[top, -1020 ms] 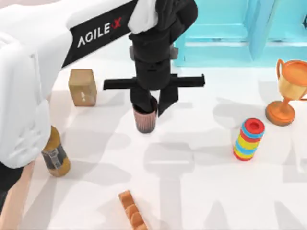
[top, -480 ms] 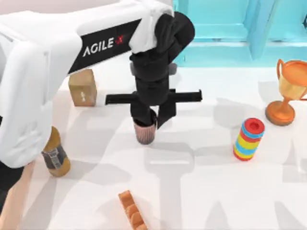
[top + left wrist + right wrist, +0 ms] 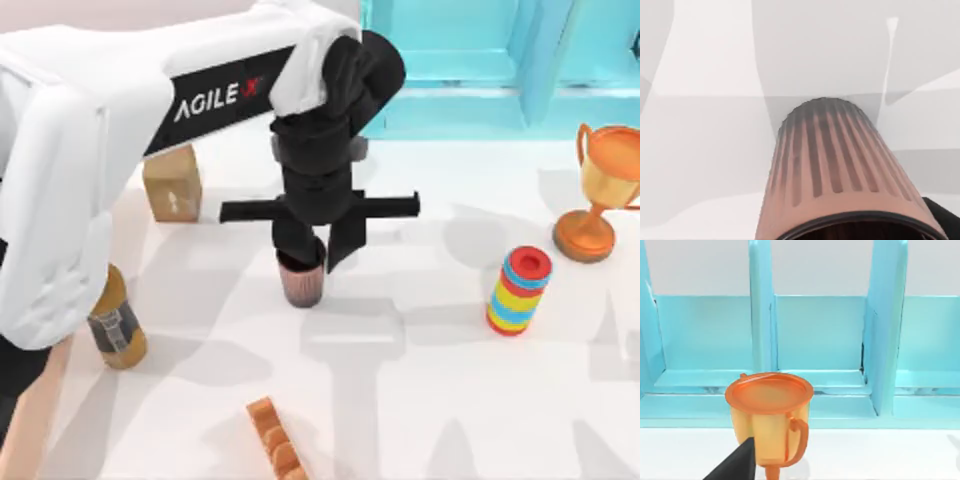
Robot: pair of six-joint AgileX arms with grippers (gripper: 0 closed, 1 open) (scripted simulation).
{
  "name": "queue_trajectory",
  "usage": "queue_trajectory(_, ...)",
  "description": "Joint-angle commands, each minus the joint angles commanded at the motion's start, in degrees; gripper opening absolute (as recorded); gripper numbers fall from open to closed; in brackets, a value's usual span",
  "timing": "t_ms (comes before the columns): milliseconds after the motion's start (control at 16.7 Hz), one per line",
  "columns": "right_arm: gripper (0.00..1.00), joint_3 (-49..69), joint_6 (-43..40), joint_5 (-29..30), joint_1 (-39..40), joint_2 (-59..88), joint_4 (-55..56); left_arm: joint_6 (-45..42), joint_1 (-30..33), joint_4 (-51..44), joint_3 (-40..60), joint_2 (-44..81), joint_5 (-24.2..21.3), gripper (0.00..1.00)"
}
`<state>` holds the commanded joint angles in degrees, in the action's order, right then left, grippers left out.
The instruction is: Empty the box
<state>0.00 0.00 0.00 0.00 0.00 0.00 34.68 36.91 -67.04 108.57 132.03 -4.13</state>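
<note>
The left gripper point(image 3: 322, 248) hangs over the middle of the white table point(image 3: 430, 400), its fingers nearly together and seemingly pinching the wall of a ribbed pinkish-brown plastic cup point(image 3: 301, 285), one finger over the mouth and one outside at the cup's 3 o'clock. Whether the cup's base touches the table I cannot tell. The light orange-brown wooden box point(image 3: 38, 412) shows as a strip at 8 o'clock from the cup, mostly under the arm, with an amber glass bottle with a grey label point(image 3: 117, 330) upright just beside it.

I judge the risk to lie in the rim hold: so thin a pinch may let the cup swing or slip, and on release the inner finger could catch the rim and tip it.

The right gripper point(image 3: 735, 465), its state not to be told, is parked facing an orange-gold trophy cup point(image 3: 769, 415)
</note>
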Motion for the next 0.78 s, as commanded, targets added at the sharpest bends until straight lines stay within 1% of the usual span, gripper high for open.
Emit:
queue_trajectory(600, 1.00, 0.0, 0.0, 0.0, 0.0, 0.0, 0.0, 0.0, 0.0, 0.0, 0.0, 0.0, 0.0, 0.98)
queue_trajectory(660, 1.00, 0.0, 0.0, 0.0, 0.0, 0.0, 0.0, 0.0, 0.0, 0.0, 0.0, 0.0, 0.0, 1.00)
queue_trajectory(780, 1.00, 0.0, 0.0, 0.0, 0.0, 0.0, 0.0, 0.0, 0.0, 0.0, 0.0, 0.0, 0.0, 1.00)
